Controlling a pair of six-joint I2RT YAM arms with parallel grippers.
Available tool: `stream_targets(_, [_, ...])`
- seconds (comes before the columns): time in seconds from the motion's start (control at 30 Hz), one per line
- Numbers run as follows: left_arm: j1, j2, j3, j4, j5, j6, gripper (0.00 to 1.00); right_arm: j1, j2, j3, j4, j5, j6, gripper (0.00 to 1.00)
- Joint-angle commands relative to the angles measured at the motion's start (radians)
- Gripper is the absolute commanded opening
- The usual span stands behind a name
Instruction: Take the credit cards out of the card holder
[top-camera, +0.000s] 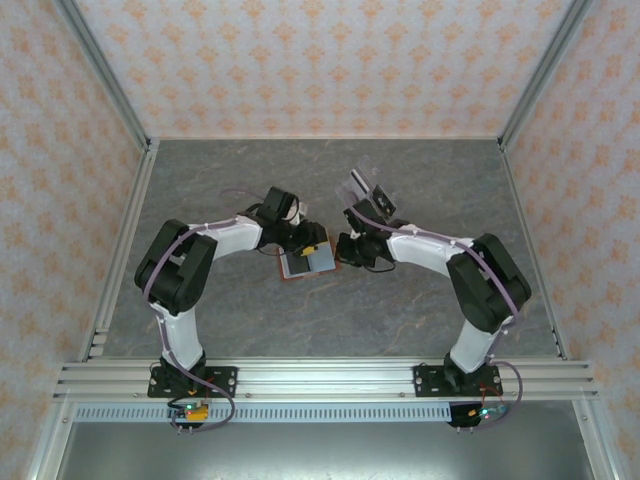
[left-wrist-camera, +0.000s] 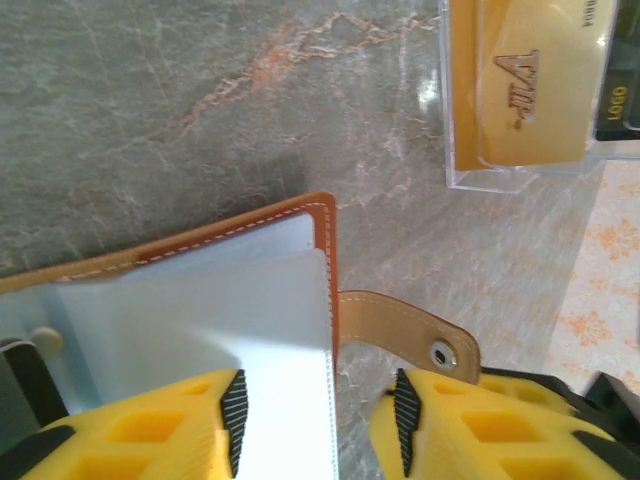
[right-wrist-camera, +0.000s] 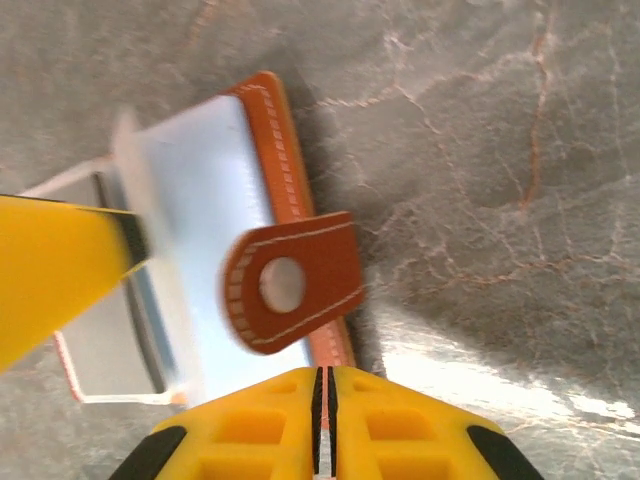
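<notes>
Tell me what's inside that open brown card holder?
Inside the card holder are layered pale grey-blue pockets within a brown stitched rim. A grey card with a black stripe can be made out in them. The left gripper covers their lower part, so anything tucked there is hidden.

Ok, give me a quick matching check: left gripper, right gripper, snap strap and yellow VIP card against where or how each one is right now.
Things:
1. left gripper
2. right gripper
3. snap strap
4. yellow VIP card

States:
A. inside a clear sleeve
B. fingers pressed together
C. sticking out from the card holder's brown rim
D. fingers apart, straddling the holder's edge

Pairs: 1-D, 2-B, 3-C, 4-A.
</notes>
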Motion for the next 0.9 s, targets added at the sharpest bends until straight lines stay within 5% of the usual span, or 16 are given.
stream_targets(0.0, [-0.003,0.018,0.022,-0.011,-0.036,0.001,0.41,-0.002,-0.026,-0.009,0.084,-0.041,-0.003,0.13])
stream_targets(0.27, [-0.002,0.018,0.031,-0.042,-0.063,0.014,0.32,0.014,0.065,0.055,0.067,-0.102,-0.010,0.13])
stream_targets(0.6, [0.054,-0.091,0.017,-0.088,-0.078,-0.003,0.39,0.014,0.143,0.103,-0.002,-0.044,0.007,0.12])
stream_targets(0.87, [0.120,-0.237,-0.105,-0.204,-0.205,0.030,0.40,0.013,0.142,0.160,0.063,-0.157,0.016,0.18])
